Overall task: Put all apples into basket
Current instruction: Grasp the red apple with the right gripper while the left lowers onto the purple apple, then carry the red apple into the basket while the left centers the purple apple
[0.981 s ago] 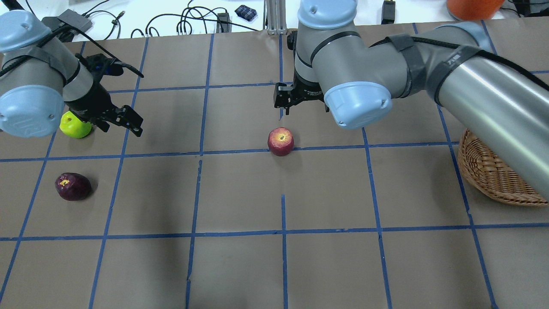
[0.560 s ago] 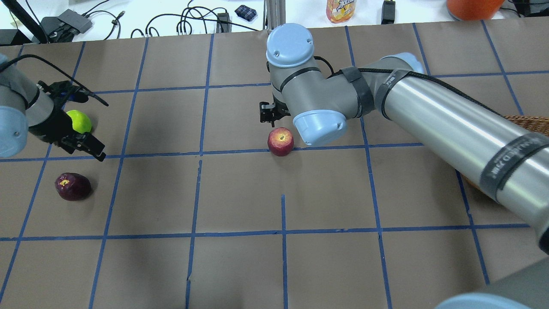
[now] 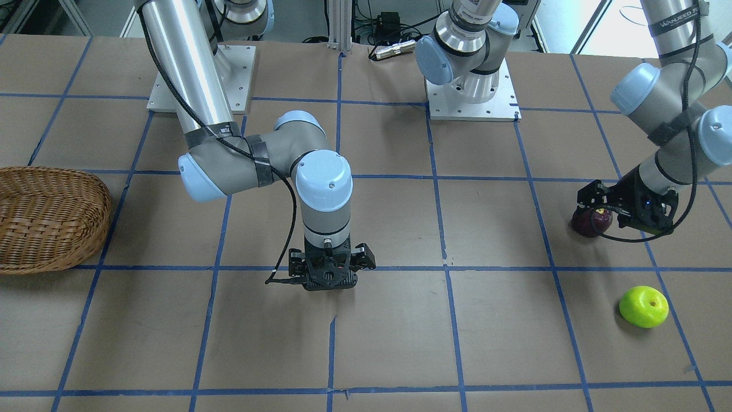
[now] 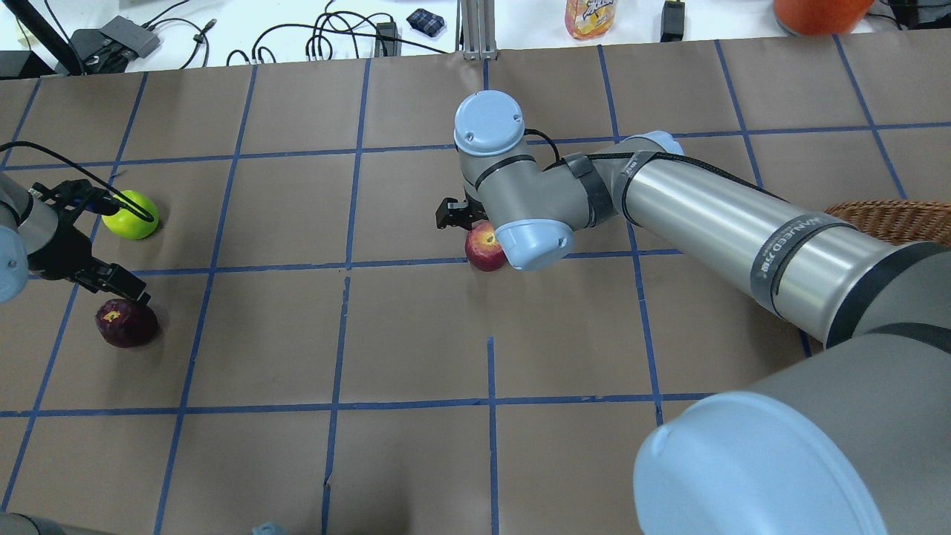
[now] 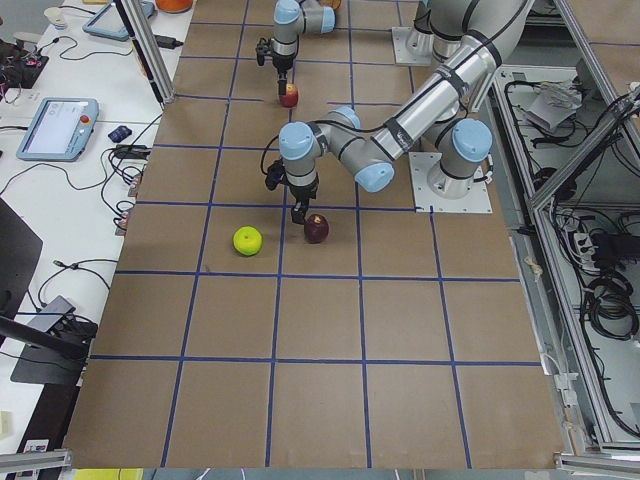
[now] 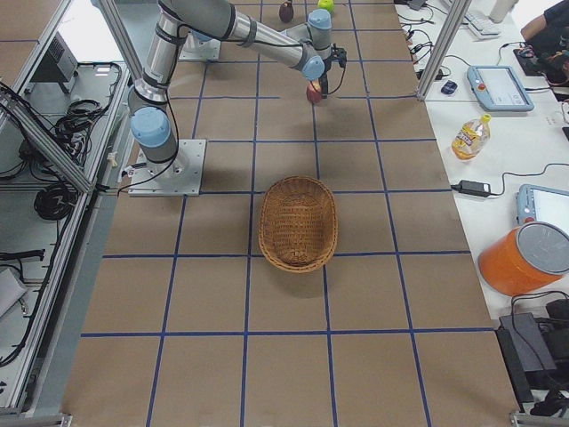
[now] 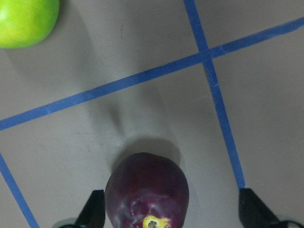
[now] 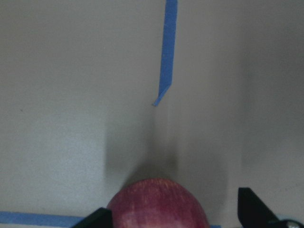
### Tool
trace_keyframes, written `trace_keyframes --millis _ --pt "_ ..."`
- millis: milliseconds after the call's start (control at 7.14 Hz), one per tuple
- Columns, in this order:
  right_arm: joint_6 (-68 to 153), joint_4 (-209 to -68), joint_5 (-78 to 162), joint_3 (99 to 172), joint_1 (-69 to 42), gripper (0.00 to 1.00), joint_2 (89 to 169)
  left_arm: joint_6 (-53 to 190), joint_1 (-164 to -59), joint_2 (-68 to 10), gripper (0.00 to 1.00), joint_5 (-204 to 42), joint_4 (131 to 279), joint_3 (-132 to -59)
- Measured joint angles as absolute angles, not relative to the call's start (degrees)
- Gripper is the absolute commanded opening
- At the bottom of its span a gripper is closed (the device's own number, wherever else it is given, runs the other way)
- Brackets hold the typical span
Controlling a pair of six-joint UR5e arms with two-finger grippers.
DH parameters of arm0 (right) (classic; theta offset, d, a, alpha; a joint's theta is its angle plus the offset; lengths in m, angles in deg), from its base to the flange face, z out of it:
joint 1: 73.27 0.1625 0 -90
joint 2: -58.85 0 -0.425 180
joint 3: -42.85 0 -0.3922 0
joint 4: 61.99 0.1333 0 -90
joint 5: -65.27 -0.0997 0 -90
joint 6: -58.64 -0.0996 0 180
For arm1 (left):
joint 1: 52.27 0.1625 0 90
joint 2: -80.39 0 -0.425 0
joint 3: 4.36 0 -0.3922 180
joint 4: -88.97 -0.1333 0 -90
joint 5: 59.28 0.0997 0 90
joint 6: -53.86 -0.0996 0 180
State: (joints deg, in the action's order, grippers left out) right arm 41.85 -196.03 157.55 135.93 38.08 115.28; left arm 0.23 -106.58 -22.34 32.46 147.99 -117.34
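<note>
The red apple (image 4: 484, 251) lies mid-table. My right gripper (image 4: 462, 220) hangs open right above it; in the right wrist view the red apple (image 8: 158, 204) sits between the spread fingertips (image 8: 251, 210). The purple-maroon apple (image 4: 126, 323) lies at the left. My left gripper (image 4: 122, 290) is open just over it, with the purple apple (image 7: 147, 190) between its fingers (image 7: 92, 211), nearer the left one. The lime green apple (image 4: 130, 215) lies free behind it. The wicker basket (image 3: 46, 217) stands at the robot's right end and holds no apple in the right side view (image 6: 298, 222).
Beyond the table's far edge are cables (image 4: 327, 37), a drink bottle (image 4: 589, 16) and an orange tub (image 4: 817, 13). The arm base plates (image 3: 472, 94) stand on the robot's side. My right arm (image 4: 713, 223) stretches across between the basket and the red apple.
My left gripper has moved from beside the green apple to over the purple apple. My right gripper has come down over the red apple. No apple has moved.
</note>
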Motion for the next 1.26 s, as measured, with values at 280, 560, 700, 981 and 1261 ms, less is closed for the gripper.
trace_keyframes --millis 280,560,700,981,1261 --pt "41.8 -196.3 157.0 136.0 38.3 1.00 114.4 -0.8 -104.7 -24.7 1.00 32.6 143.7 -118.9" --pt "40.8 -196.3 155.4 136.0 39.8 1.00 114.6 -1.3 -104.2 -26.2 1.00 32.6 142.3 -119.5" --pt "40.5 -196.2 155.3 136.1 40.3 0.97 114.6 -1.2 -104.1 -26.4 0.41 32.7 142.4 -120.1" --pt "40.8 -195.6 155.9 137.1 40.5 0.34 114.5 -1.3 -103.9 -26.3 0.00 32.4 141.1 -121.4" --pt "41.1 -195.1 156.1 138.0 39.9 0.33 115.4 -0.2 -106.5 -24.4 0.00 31.4 141.6 -119.4"
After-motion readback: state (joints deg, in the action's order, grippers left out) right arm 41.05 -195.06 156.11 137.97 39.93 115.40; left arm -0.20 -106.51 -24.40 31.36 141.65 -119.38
